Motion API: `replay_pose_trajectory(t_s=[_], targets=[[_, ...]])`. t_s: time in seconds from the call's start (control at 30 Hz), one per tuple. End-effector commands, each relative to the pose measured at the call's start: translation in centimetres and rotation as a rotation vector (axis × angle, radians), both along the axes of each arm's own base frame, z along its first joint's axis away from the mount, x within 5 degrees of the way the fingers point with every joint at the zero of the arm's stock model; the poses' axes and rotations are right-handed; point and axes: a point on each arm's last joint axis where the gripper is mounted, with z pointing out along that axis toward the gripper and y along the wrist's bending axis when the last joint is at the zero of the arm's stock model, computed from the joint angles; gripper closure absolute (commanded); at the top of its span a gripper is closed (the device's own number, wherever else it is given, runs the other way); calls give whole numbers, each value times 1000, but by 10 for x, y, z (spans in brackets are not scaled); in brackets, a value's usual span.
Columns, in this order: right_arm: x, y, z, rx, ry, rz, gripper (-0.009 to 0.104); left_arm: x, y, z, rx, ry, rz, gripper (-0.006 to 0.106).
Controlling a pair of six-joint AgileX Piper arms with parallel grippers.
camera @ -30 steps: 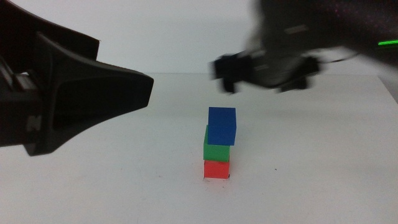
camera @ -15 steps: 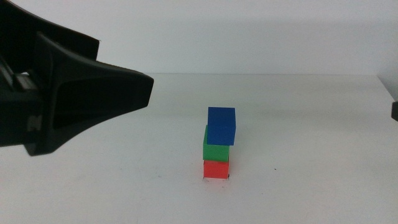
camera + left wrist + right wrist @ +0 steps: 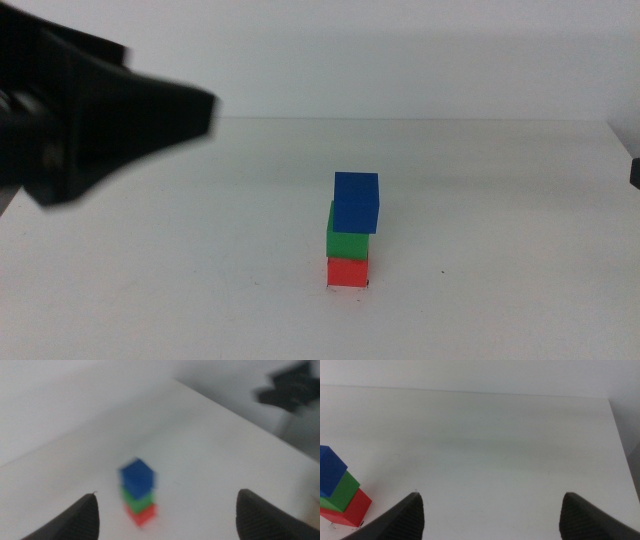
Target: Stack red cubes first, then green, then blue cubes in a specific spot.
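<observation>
Left gripper (image 3: 165, 510): its two dark jaws stand wide apart and hold nothing; in the middle view it (image 3: 110, 120) looms large at the left edge, raised above the table and well apart from the stack.
Right gripper (image 3: 490, 510): jaws spread wide, empty; in the middle view only a dark sliver of that arm (image 3: 634, 172) shows at the right edge, well clear of the cubes.
Small matte bright-red cube (image 3: 348, 271): sits on the white tabletop (image 3: 200, 280) as the base of the stack, over the marked spot; a tiny black tick (image 3: 370, 286) shows at its lower corner.
Small matte green cube (image 3: 345, 240): rests directly on the red cube.
Small matte deep-blue cube (image 3: 356, 202): rests on the green cube, offset slightly to the right and overhanging its edge.
Step in hand: the order red, green, blue reads as complete; you are judged to be at retreat. Move both arms up and outward, never across the stack.
Risk: the blue cube's overhang leaves the top tier the least secure; a brush or table jolt could topple it.
Surroundings: a lone dark speck (image 3: 443, 272) lies on the tabletop right of the stack; nothing stands between either gripper and its way out.
Image quality: the left wrist view is blurred; the stack (image 3: 139, 491) shows there only roughly.
</observation>
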Motion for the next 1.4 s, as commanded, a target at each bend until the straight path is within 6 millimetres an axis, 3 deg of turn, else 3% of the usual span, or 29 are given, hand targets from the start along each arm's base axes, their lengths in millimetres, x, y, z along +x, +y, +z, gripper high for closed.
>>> replay_pose_trajectory(t_s=[0.0,0.2,0.33,0.73,0.83,0.9,1.0,1.13,1.27,1.37], targets=[[0,-1,1,-8,-23,-3,3,3,15,-4,-85,-26,155,7],[0,-1,1,-8,-23,-3,3,1,58,-36,-122,-267,481,7],[0,-1,1,-8,-23,-3,3,-7,73,-57,-151,-270,612,7],[0,-1,1,-8,-23,-3,3,-9,83,-65,-116,-281,721,7],[0,-1,-1,6,-24,-3,3,-7,82,-82,-124,-239,717,7],[-6,-2,-5,46,-118,-13,3,-9,82,-102,-111,-211,718,7],[-27,-10,-31,73,-261,-68,3,-18,83,-147,-107,-176,720,7],[-66,-22,-82,49,-354,-160,3,-36,84,-210,-119,-148,720,7],[-91,-24,-124,30,-408,-184,3,-46,86,-244,-107,-163,721,7],[-100,-23,-141,25,-459,-181,3,-47,86,-263,-114,-154,721,7]])
